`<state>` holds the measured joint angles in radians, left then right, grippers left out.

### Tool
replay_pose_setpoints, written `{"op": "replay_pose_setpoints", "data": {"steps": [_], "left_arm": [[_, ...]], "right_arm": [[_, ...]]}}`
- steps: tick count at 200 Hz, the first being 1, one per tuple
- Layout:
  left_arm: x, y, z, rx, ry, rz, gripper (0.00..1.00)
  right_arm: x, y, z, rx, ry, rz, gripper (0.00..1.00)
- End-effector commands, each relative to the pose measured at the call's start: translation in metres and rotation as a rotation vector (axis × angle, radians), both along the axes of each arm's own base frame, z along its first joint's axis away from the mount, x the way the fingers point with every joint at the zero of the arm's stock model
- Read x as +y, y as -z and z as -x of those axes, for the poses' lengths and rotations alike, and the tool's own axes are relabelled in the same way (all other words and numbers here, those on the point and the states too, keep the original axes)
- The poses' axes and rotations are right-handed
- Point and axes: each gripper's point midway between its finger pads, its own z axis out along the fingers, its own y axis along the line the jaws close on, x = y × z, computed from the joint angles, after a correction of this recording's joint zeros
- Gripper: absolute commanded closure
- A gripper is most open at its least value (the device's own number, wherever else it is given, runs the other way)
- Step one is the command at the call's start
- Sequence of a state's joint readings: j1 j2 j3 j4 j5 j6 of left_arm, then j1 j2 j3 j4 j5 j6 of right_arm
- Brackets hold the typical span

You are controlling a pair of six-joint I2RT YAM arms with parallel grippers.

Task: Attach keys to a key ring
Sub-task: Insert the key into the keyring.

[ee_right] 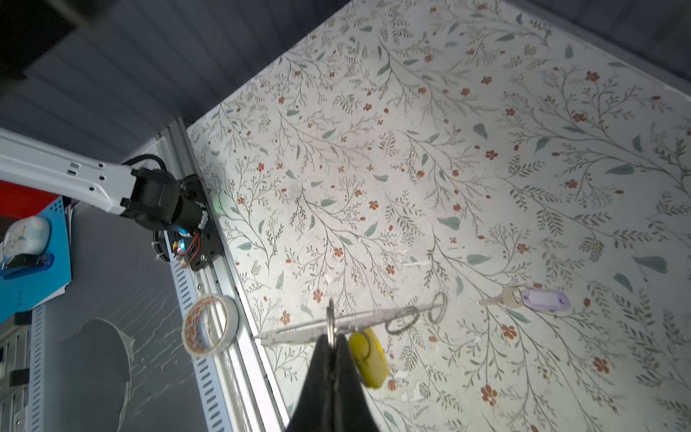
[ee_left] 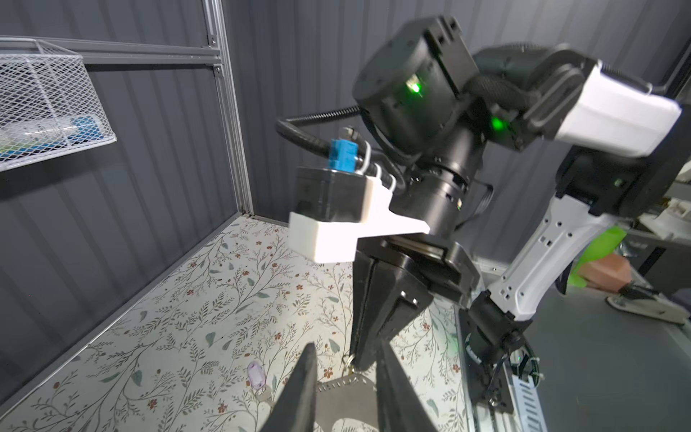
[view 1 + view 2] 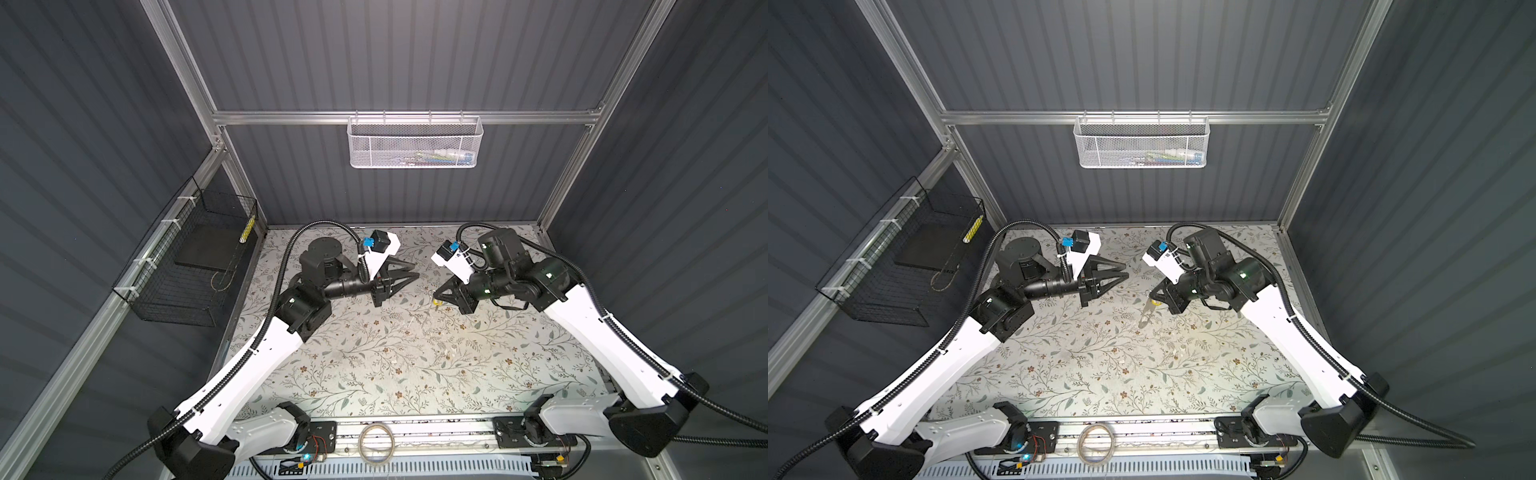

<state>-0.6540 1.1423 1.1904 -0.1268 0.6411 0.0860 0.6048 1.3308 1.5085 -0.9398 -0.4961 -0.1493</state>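
Possibly the yellow key (image 1: 368,359) is shaken loose, as only its thin loop (image 1: 330,318) is pinched by the shut right pincer (image 1: 331,338), while the left pincer (image 3: 413,270) is seen part-open, empty.

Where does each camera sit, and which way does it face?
Top views: overhead, looking down on the floral table; both arms, left gripper and right gripper show.
Left wrist: on the left arm, facing the right arm past its own fingers.
Right wrist: on the right arm, facing down at the yellow key past its fingertips, shut on the small ring.
Shared: the lilac key shows in both wrist views.
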Motion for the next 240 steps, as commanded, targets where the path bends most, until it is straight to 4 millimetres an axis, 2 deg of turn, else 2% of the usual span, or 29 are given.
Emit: {"op": "replay_pose_setpoints", "data": {"steps": [1, 64, 105, 141, 240], "left_arm": [[0.005, 0.028, 0.000, -0.048, -0.035, -0.134, 0.72], [-0.005, 0.028, 0.011, -0.139, 0.011, -0.162, 0.72], [-0.020, 0.031, 0.030, -0.074, 0.154, -0.142, 0.71], [-0.030, 0.035, 0.040, -0.086, 0.178, -0.158, 0.71], [-0.039, 0.048, 0.036, -0.053, 0.183, -0.205, 0.70]], "right_arm": [[-0.009, 0.000, 0.020, 0.045, -0.071, 0.068, 1.00], [-0.006, -0.007, 0.033, 0.068, -0.154, 0.051, 1.00], [-0.003, -0.014, 0.039, 0.037, -0.195, 0.012, 1.00], [0.000, -0.016, 0.039, 0.023, -0.209, -0.004, 1.00], [0.002, -0.021, 0.041, -0.007, -0.229, -0.032, 1.00]]}}
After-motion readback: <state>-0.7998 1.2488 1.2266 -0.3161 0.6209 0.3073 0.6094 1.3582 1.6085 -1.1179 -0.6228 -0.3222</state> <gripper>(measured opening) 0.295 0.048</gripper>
